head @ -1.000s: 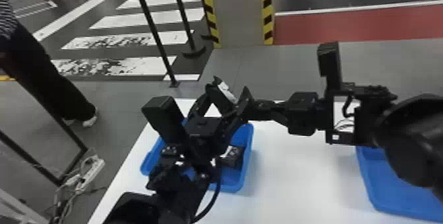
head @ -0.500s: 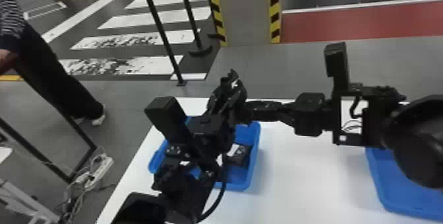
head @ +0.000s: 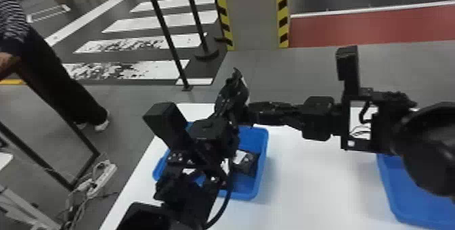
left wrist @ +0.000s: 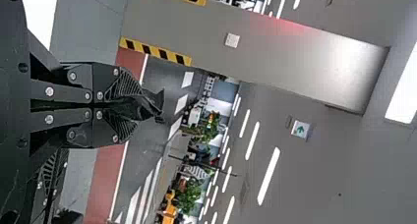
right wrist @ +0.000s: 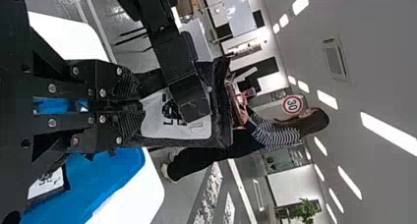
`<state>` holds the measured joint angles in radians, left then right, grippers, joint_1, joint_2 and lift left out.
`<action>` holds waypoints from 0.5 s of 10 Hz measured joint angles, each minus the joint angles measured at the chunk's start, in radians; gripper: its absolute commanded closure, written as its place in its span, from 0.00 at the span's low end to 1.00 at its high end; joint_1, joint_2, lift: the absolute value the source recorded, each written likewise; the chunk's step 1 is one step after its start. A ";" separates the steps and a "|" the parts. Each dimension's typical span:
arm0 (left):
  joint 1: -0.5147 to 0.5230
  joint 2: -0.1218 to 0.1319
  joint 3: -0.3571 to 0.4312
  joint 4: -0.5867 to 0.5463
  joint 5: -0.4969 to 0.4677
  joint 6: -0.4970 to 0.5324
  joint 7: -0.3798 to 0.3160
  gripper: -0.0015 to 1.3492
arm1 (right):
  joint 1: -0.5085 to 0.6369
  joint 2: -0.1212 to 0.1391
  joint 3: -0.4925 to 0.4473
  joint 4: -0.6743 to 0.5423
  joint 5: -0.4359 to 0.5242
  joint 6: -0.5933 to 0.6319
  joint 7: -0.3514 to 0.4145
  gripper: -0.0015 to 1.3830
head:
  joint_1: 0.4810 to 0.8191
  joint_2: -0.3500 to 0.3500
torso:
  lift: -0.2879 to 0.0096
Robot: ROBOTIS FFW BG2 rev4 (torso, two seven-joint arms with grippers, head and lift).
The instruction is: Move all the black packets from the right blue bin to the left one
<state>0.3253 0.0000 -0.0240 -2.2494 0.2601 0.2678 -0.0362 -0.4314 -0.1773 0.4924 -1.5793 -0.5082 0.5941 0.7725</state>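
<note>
Right fingers (head: 271, 112) clenching labelled black packet (right wrist: 223, 121) above left blue bin (head: 263, 139); left fingers (head: 227, 99) pinching crumpled black material (left wrist: 151, 105). Another packet (head: 250, 165) lying in bin.

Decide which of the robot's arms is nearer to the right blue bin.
Right. In the head view, the right arm partly overlaps the right blue bin; the left arm is across the table by the left bin.

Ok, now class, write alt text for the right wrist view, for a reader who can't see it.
The right end effector grips a black packet with a white label, partly covered by the left arm. Below are a blue bin and another labelled packet.
</note>
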 measured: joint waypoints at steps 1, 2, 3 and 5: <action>0.002 0.000 0.003 0.002 -0.002 -0.010 0.006 0.91 | 0.002 0.002 -0.014 0.005 -0.003 -0.030 0.008 0.04 | 0.42 0.95 | 0.60; 0.001 0.000 0.008 0.021 -0.009 -0.030 0.015 0.91 | 0.023 0.003 -0.056 -0.015 0.015 -0.045 0.017 0.05 | 0.40 0.94 | 0.60; -0.009 0.000 0.016 0.076 -0.020 -0.072 0.018 0.91 | 0.059 0.005 -0.118 -0.060 0.044 -0.046 0.019 0.12 | 0.39 0.92 | 0.60; -0.020 0.000 0.033 0.190 -0.050 -0.178 0.033 0.91 | 0.159 0.019 -0.276 -0.131 0.103 -0.024 0.017 0.17 | 0.43 0.86 | 0.60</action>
<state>0.3055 0.0000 0.0090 -2.0594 0.2099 0.0902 -0.0032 -0.2727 -0.1580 0.2167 -1.7104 -0.4055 0.5704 0.7894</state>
